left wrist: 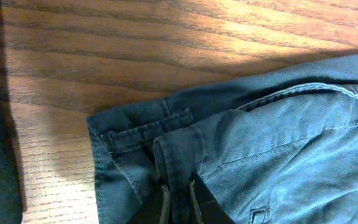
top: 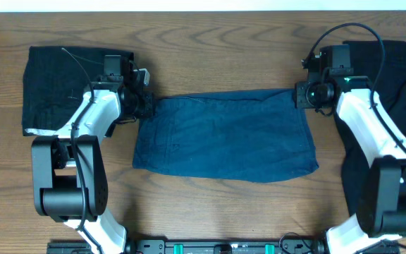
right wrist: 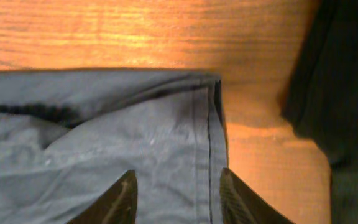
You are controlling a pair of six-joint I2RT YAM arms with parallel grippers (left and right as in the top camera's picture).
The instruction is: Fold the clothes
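A pair of blue shorts (top: 224, 137) lies folded flat in the middle of the wooden table. My left gripper (top: 144, 104) is at the shorts' upper left corner. In the left wrist view it (left wrist: 179, 199) is shut on a fold of the blue waistband (left wrist: 179, 155). My right gripper (top: 307, 95) is at the shorts' upper right corner. In the right wrist view its fingers (right wrist: 178, 190) are open, spread over the hem (right wrist: 204, 124) of the blue cloth, one finger on each side.
A folded black garment (top: 58, 85) lies at the table's upper left, just behind my left arm. A pile of dark clothes (top: 400, 77) lies at the right edge, and shows in the right wrist view (right wrist: 340, 87). Bare wood lies in front of the shorts.
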